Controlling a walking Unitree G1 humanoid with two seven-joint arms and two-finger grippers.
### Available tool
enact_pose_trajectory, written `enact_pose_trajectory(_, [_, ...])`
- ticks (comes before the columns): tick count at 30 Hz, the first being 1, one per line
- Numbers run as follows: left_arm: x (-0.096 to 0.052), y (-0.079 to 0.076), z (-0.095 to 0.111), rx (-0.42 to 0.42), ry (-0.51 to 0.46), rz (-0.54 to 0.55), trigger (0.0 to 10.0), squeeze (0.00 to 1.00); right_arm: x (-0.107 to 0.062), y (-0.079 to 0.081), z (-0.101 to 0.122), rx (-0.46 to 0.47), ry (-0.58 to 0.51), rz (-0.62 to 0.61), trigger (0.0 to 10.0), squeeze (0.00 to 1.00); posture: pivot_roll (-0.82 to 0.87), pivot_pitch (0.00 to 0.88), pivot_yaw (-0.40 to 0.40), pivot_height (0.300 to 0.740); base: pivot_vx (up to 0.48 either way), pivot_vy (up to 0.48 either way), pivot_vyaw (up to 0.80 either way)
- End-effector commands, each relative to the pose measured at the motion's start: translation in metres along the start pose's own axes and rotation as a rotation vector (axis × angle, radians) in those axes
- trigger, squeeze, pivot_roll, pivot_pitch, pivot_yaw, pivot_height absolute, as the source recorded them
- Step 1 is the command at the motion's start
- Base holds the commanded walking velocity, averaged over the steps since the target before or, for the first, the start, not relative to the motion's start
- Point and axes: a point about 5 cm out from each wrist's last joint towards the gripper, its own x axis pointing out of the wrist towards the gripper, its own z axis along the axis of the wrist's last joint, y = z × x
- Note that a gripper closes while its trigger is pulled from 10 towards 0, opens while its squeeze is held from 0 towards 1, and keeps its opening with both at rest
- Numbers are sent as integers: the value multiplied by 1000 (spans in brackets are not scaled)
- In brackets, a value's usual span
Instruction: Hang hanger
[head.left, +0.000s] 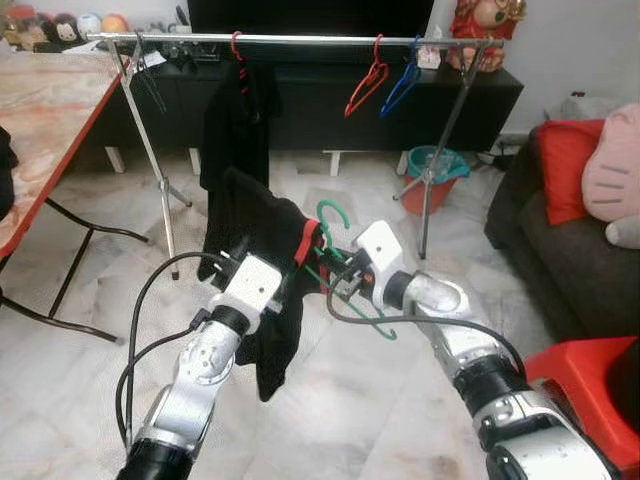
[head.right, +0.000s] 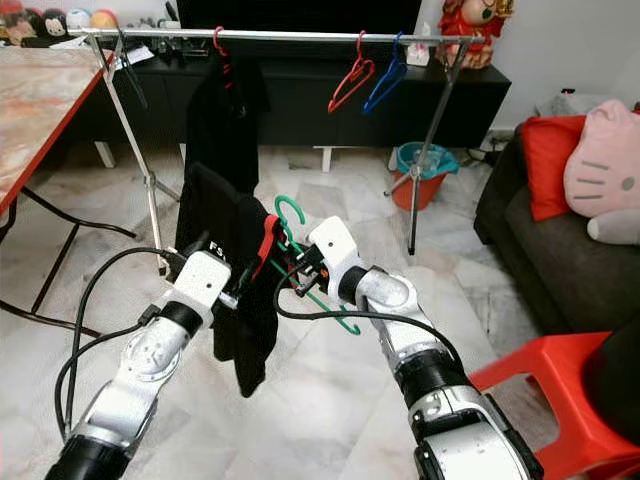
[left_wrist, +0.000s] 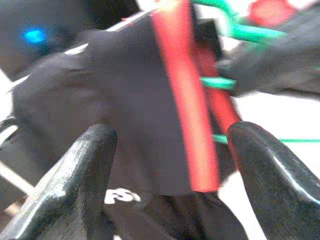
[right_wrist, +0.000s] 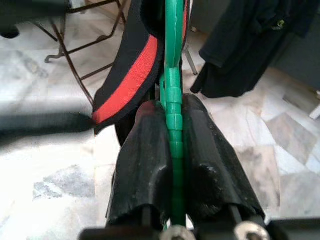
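A green hanger (head.left: 335, 215) carries a black garment (head.left: 265, 240) with a red collar band (right_wrist: 127, 82). My right gripper (right_wrist: 170, 105) is shut on the hanger's green stem, holding it up at chest height in front of me. My left gripper (left_wrist: 172, 135) is open, its fingers (left_wrist: 90, 165) spread on either side of the garment's red-trimmed edge. The silver clothes rail (head.left: 300, 39) runs across the back, well beyond both grippers. An empty red hanger (head.left: 368, 85), a blue hanger (head.left: 402, 85) and another black garment (head.left: 235, 120) hang on it.
A red-edged table (head.left: 40, 120) stands at the left. At the right are a dark sofa (head.left: 570, 260) with cushions and a red plastic stool (head.left: 590, 390). A red-orange bucket with a teal liner (head.left: 435, 165) sits by the rack's right leg, with a black TV cabinet (head.left: 330, 100) behind.
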Motion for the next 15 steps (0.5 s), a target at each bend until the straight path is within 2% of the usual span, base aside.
enact_pose_trajectory(1, [-3, -5, -1, 16, 13, -57, 10000, 0, 3, -3, 12, -9, -30, 7, 0, 0, 124, 0, -82, 732, 0, 0, 0])
enact_pose_trajectory(7, [-5, -5, -7, 32, 63, -79, 10000, 0, 7, -3, 18, -8, -40, 18, 0, 0, 127, 0, -86, 732, 0, 0, 0])
enact_pose_trajectory(11, [4, -5, -15, 101, 136, 10, 10000, 0, 11, 1, 26, -14, -63, 45, 0, 0, 116, 0, -86, 732, 0, 0, 0])
enact_pose_trajectory(15, [8, -6, -20, 140, 204, 24, 10000, 0, 11, 3, 28, -21, -68, 57, 0, 0, 105, 0, -86, 732, 0, 0, 0])
